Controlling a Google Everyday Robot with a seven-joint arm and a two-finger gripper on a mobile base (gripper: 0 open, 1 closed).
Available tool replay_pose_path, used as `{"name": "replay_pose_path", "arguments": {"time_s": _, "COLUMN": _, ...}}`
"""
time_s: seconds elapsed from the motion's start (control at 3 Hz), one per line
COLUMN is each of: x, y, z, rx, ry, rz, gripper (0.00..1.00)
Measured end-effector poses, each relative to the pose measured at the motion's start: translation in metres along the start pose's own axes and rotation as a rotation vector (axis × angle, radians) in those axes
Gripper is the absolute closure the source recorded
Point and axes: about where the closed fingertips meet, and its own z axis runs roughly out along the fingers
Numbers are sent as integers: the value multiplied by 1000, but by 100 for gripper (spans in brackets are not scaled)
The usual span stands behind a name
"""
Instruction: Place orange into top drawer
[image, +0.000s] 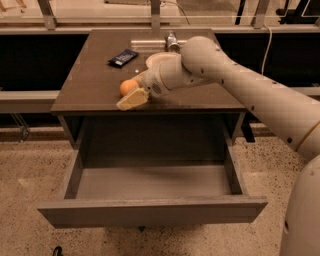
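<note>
The orange (125, 86) sits on the dark cabinet top (85, 85), near its front edge and left of centre. My gripper (132, 90) reaches in from the right at table height, open, with its fingers on either side of the orange. The cream near finger (132, 99) lies just in front of the fruit; the far finger is mostly hidden behind it. The top drawer (150, 210) is pulled fully out below, and its grey floor (155, 182) holds nothing.
A black packet (123, 57) lies at the back left of the cabinet top. A white bowl (159, 57) is partly hidden behind my wrist. A small metal object (172, 40) stands at the back. My arm (250, 90) spans the right side.
</note>
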Motion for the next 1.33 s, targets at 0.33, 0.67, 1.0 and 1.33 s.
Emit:
{"name": "replay_pose_path", "arguments": {"time_s": 0.33, "x": -14, "y": 12, "z": 10, "rx": -80, "ry": -92, "rz": 24, "gripper": 63}}
{"name": "replay_pose_path", "arguments": {"time_s": 0.67, "x": -41, "y": 24, "z": 10, "rx": -172, "ry": -210, "rz": 27, "gripper": 86}}
{"name": "replay_pose_path", "arguments": {"time_s": 1.0, "x": -74, "y": 25, "z": -21, "rx": -214, "ry": -292, "rz": -36, "gripper": 100}}
{"name": "replay_pose_path", "arguments": {"time_s": 1.33, "x": -61, "y": 28, "z": -71, "rx": -181, "ry": -189, "rz": -98, "gripper": 100}}
